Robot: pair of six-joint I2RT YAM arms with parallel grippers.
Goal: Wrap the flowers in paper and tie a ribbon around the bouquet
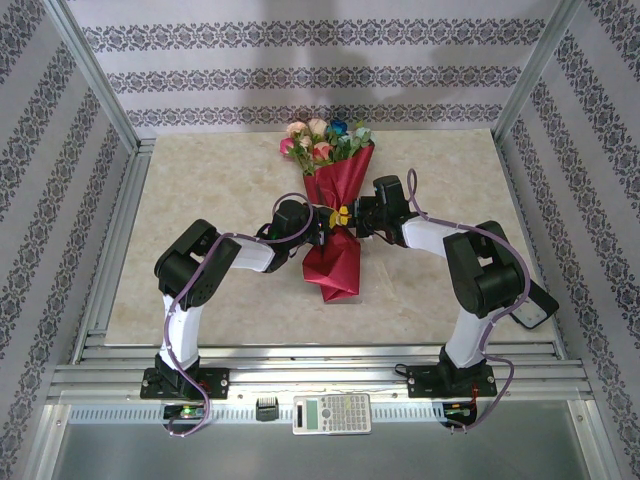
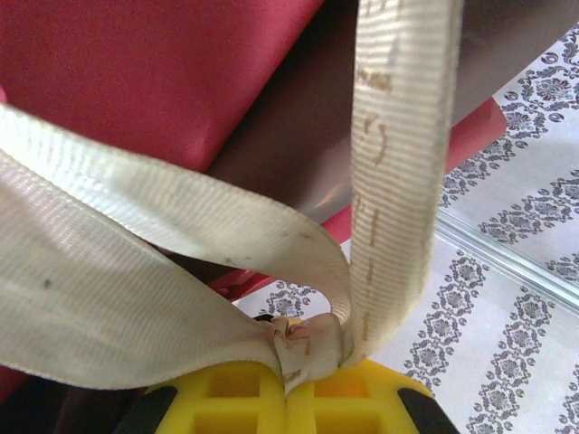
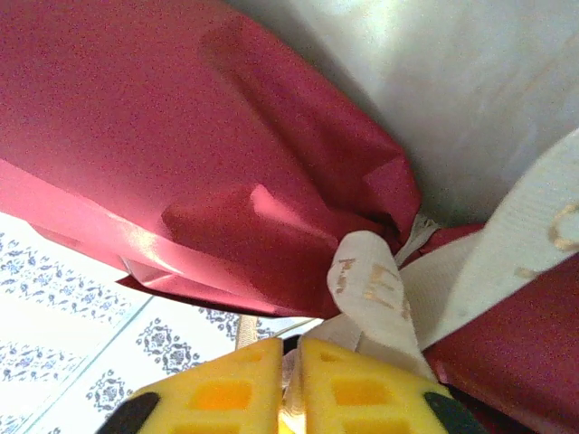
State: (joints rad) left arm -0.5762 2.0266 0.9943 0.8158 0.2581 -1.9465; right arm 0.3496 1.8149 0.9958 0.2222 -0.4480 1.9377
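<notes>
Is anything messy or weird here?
The paper is crumpled and folded over at its near end. A calculator lies on the rail in front of the table, which has nothing to do with wrapping.

The left arm [image 1: 182, 325] and the right arm [image 1: 466, 335] were built alike: bulky black joint housings, white tubular links and black bases. A thin lilac cable [image 1: 432, 222] looped along each. The jaws were bright yellow plastic with square recesses.

The paper [image 1: 338, 262] is crimson, ribbon [image 2: 181, 226] cream, flowers [image 1: 322, 140] pink, peach and blue.
</notes>
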